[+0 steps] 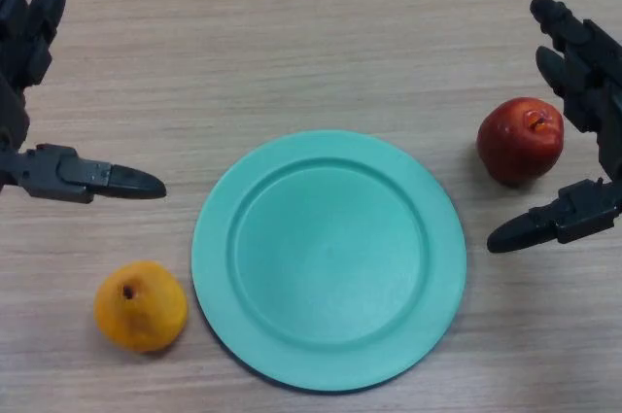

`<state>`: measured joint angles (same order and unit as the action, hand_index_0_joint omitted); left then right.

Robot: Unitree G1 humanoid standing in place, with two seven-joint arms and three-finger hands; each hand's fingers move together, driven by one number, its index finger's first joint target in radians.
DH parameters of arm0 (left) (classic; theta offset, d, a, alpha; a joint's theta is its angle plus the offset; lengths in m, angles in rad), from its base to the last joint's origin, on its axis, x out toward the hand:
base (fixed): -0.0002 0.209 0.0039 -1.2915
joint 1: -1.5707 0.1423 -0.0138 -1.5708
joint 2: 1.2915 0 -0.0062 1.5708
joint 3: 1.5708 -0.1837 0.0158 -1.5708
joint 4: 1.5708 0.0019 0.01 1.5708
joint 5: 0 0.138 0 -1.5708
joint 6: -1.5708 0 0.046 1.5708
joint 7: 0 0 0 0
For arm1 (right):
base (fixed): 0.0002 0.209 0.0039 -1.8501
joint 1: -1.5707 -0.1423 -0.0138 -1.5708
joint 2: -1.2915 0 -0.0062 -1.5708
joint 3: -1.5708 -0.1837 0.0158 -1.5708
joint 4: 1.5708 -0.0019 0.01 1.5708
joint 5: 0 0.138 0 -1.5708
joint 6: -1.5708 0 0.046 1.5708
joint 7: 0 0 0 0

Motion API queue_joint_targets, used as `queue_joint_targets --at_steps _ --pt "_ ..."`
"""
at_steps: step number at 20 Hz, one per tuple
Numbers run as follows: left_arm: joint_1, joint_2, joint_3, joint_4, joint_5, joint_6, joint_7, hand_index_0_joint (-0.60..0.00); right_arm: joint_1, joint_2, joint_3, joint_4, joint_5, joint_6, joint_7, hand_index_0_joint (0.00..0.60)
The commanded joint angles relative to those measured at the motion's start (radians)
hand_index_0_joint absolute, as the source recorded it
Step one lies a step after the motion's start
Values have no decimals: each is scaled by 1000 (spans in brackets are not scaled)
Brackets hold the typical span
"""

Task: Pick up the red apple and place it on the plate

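Observation:
A red apple (521,139) sits on the wooden table to the right of a teal plate (328,258), not touching it. My right hand (590,92) is open in the air, higher than the apple and to its right (573,53), not around it. My left hand (29,34) is open at the left edge, thumb (92,178) pointing toward the plate, holding nothing.
An orange-yellow fruit (140,305) lies on the table at the plate's front left, below my left thumb. The wooden table (311,44) stretches behind the plate.

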<state>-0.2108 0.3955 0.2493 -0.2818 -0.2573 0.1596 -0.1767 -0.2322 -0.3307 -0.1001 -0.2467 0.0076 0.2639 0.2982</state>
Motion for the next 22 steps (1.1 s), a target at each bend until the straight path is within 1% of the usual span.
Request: queue_joint_targets --at_steps 1,2,3,4,5,7,9,10,11,12,13,14,15,16,17,18,19,20,21,22 --pt "-12 27 57 -87 -27 -109 29 0 -35 -40 -82 -52 49 -145 -34 0" --pt "0 27 58 -134 -62 -31 18 0 -38 -41 -82 -55 52 -135 -44 0" --pt "6 30 60 -156 -75 9 9 0 -39 -41 -82 -55 54 -133 -47 0" --pt "24 18 63 -190 -84 38 -11 0 -45 -41 -82 -54 57 -126 -58 0" --pt "28 15 67 -195 -87 42 -17 0 -48 -41 -82 -53 59 -126 -62 0" --pt "15 29 91 -208 -111 85 -26 0 -82 -45 -72 1 45 -155 -86 0" --pt "31 26 100 -229 -124 97 -13 0 -125 -54 -64 111 35 -226 -85 0" --pt "56 7 98 -254 -133 108 2 0 -161 -62 -60 205 16 -288 -94 0" --pt "67 -1 96 -264 -132 105 7 0 -178 -66 -59 250 4 -322 -99 0" --pt "91 -23 76 -275 -101 91 29 0 -229 -79 -60 372 -34 -415 -140 0" --pt "106 -32 62 -282 -74 81 38 0 -253 -85 -60 429 -50 -454 -159 0" --pt "123 -47 45 -305 -54 112 46 0 -308 -96 -53 564 -70 -510 -195 0" --pt "130 -53 37 -315 -43 124 52 0 -331 -101 -48 623 -79 -529 -207 0" --pt "136 -66 30 -333 -33 130 54 0 -377 -102 -32 768 -94 -589 -225 0" --pt "137 -71 28 -341 -33 135 56 0 -395 -102 -22 834 -107 -621 -232 0" --pt "140 -71 23 -353 -19 146 57 0 -428 -99 -1 964 -127 -681 -212 0" --pt "144 -71 25 -358 -14 150 56 0 -441 -96 8 1016 -141 -709 -211 0" --pt "146 -72 28 -360 -17 157 56 0 -447 -94 11 1037 -145 -714 -207 150" --pt "147 -73 32 -362 -19 163 57 0 -452 -92 14 1057 -151 -718 -203 251" --pt "156 -75 44 -368 -28 176 53 0 -470 -85 20 1110 -174 -728 -222 400"
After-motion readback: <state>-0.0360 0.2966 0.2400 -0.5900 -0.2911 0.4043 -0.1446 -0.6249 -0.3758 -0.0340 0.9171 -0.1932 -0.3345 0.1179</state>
